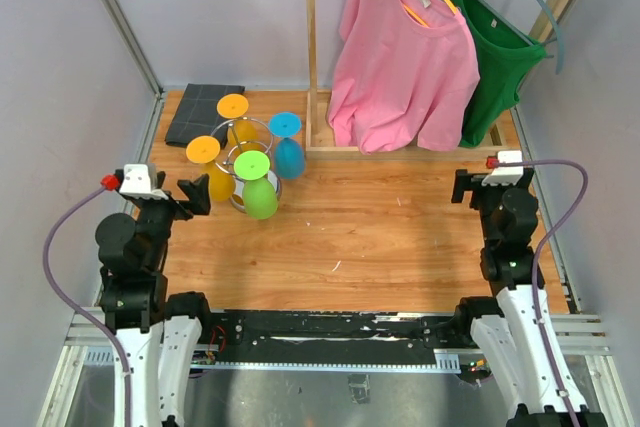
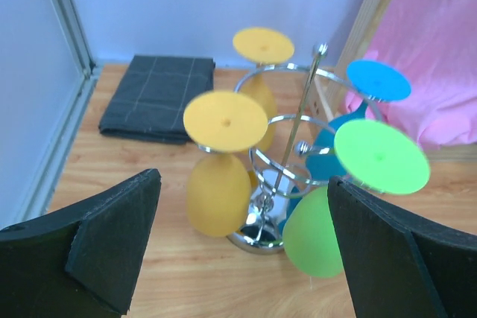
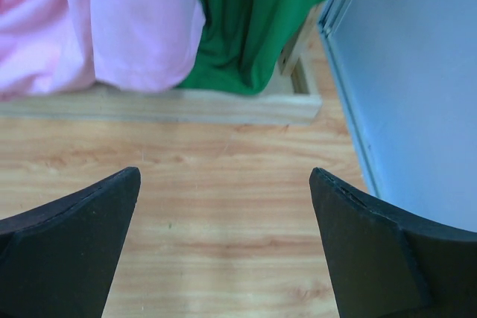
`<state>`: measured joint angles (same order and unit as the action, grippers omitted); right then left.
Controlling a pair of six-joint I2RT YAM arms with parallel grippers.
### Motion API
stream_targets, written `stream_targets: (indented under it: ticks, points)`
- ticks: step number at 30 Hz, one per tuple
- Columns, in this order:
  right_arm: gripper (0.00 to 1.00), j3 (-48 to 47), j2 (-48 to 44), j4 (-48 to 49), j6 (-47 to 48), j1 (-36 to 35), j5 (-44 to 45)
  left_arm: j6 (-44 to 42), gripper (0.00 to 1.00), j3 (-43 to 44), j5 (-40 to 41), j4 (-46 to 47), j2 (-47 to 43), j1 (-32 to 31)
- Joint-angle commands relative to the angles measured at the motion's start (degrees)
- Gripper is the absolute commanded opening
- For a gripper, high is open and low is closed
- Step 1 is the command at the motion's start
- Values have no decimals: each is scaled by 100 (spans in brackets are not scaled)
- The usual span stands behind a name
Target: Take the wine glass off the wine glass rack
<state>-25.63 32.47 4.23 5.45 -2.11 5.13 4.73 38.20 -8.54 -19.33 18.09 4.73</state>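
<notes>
The chrome wine glass rack (image 2: 257,240) stands toward ten o'clock on the wooden bench (image 1: 380,247). Hanging bowl-down from its wire arms are a near yellow wine glass (image 1: 215,179) at nine o'clock of the stand, a far yellow wine glass (image 1: 240,127) at twelve, a blue wine glass (image 1: 289,155) at three and a green wine glass (image 1: 260,197) at six. The left hand (image 2: 242,191) hovers just beside the rack at about eight o'clock, fingers wide apart and empty, while the right hand (image 3: 223,176), likewise spread and empty, sits well apart at the bench's three o'clock edge, facing a pink shirt (image 3: 89,27) and a green shirt (image 3: 261,20).
</notes>
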Motion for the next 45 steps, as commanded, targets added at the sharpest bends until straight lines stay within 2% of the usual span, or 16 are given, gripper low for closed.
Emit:
stream_targets:
  ticks: [1,8,13,17,22,26,29,37,45]
  points:
    - [98,-804,61,-542,-141,-150,231,-111,99,1036,-130,-403,580,-25]
    - [98,-2454,1050,-1885,-728,-149,401,587,98,2827,-364,-1171,2144,-25]
    - [98,-3578,1851,-2916,-918,-149,112,1352,96,3466,-463,-1462,2803,-25]
    - [98,-4061,2151,-3330,-809,-149,-125,1830,97,3430,-520,-1664,2820,55]
    - [98,-4320,2325,-3635,-897,-149,-394,2348,97,3198,-1036,-1862,2906,259]
    - [98,-4405,2410,-3825,-985,-149,-515,2486,96,3346,-1251,-1838,3151,460]
    - [98,-4466,2467,-3931,-1058,-149,-595,2469,95,3426,-1714,-1850,3350,860]
    - [98,-4515,2484,-4034,-1177,-150,-693,2371,89,3264,-2714,-1901,3782,1975]
    - [98,-4428,2405,-4034,-1213,-149,-759,2782,77,2674,-3426,-1621,4062,2258]
